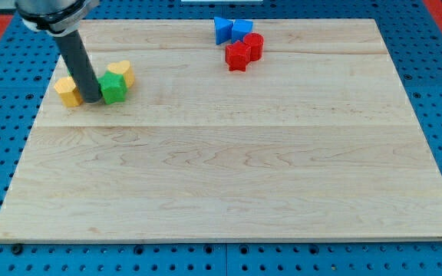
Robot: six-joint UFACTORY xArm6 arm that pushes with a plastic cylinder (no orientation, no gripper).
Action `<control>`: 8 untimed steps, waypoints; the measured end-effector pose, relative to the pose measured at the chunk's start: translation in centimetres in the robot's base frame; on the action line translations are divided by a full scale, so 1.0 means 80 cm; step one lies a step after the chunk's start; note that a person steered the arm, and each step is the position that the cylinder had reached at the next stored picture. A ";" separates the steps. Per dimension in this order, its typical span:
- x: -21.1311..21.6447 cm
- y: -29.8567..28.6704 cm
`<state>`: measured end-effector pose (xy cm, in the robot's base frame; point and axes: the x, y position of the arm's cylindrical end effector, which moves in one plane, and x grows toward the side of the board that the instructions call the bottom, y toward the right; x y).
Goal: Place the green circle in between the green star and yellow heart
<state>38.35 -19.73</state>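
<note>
Between yellow block (pixel 67 90) and green block (pixel 114 87), my tip (pixel 92 100)

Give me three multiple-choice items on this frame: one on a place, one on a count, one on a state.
1. Where does my tip stand?
A. Between a yellow block and a green block
B. Beside the red blocks
C. At the board's bottom edge

2. How many red blocks show?
A. None
B. Two
C. Four

3. How do the blue blocks lie?
A. Far apart
B. Stacked on a yellow block
C. Close together at the view's top

Answers:
1. A: the rod ends between the yellow block on its left and the green block on its right, near the view's upper left.
2. B: two red blocks sit side by side.
3. C: the two blue blocks adjoin, just above the red ones.
</note>
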 end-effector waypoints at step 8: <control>0.117 0.075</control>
<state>47.70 -13.75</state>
